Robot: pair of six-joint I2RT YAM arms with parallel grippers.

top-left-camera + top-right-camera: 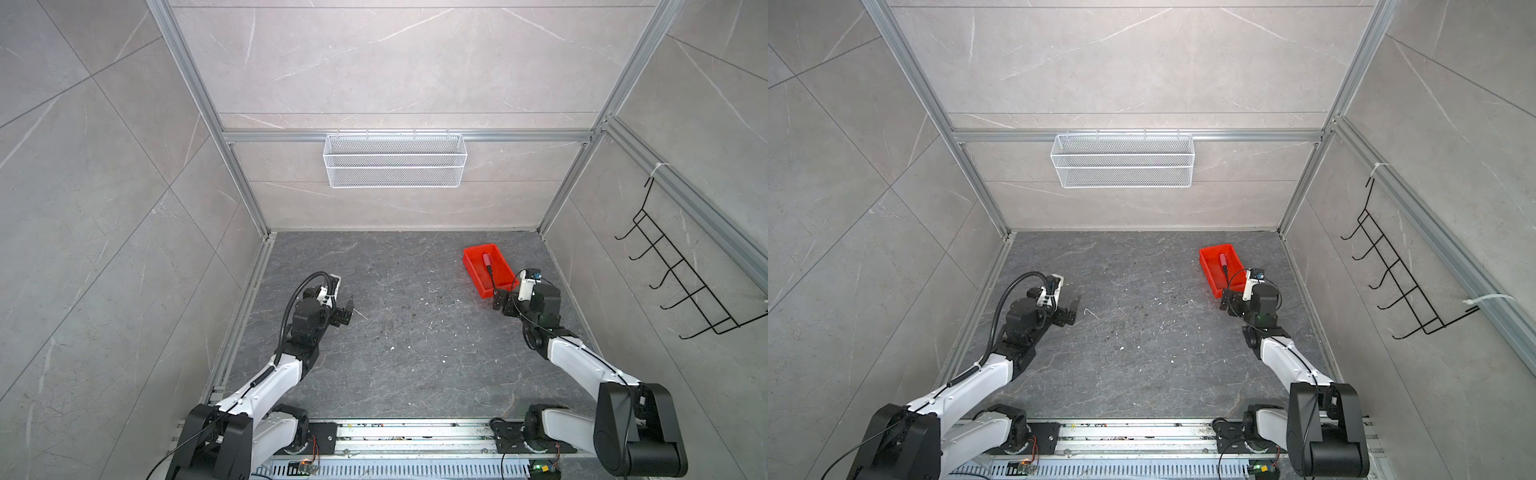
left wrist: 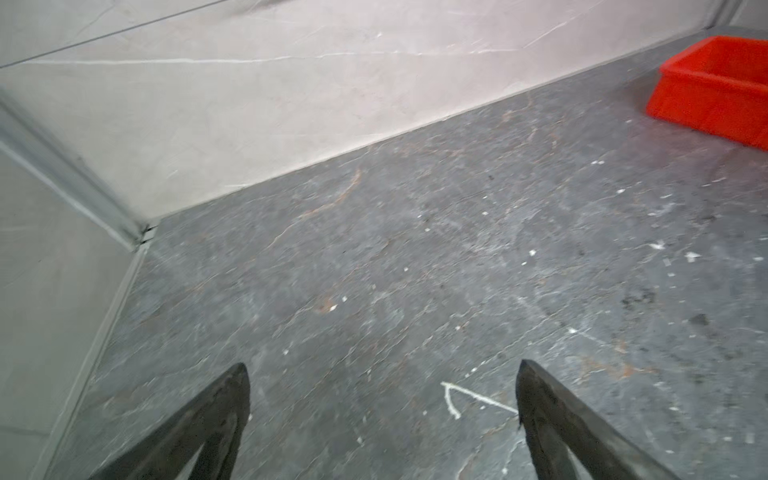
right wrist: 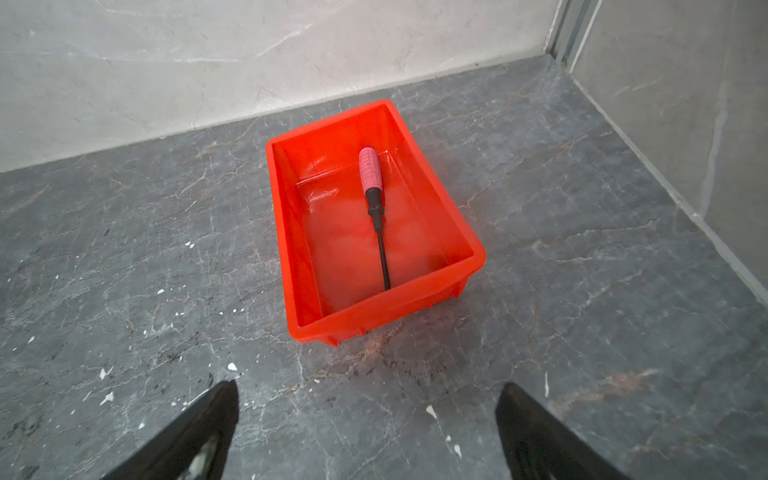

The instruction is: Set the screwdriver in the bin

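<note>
The screwdriver (image 1: 486, 262) lies flat inside the bin (image 1: 471, 270), its long axis roughly twelve-to-six in a top view, handle far. The nearer right fingers (image 3: 199, 428), spread wide and empty, sit at its six o'clock. The left fingers (image 2: 208, 419), also spread and empty, are well apart.

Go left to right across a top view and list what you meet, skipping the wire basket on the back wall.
First the left gripper → bin with the screwdriver lying inside it → black hook rack on the side wall. The right gripper overlaps the bin's near end, so it is left out.
</note>
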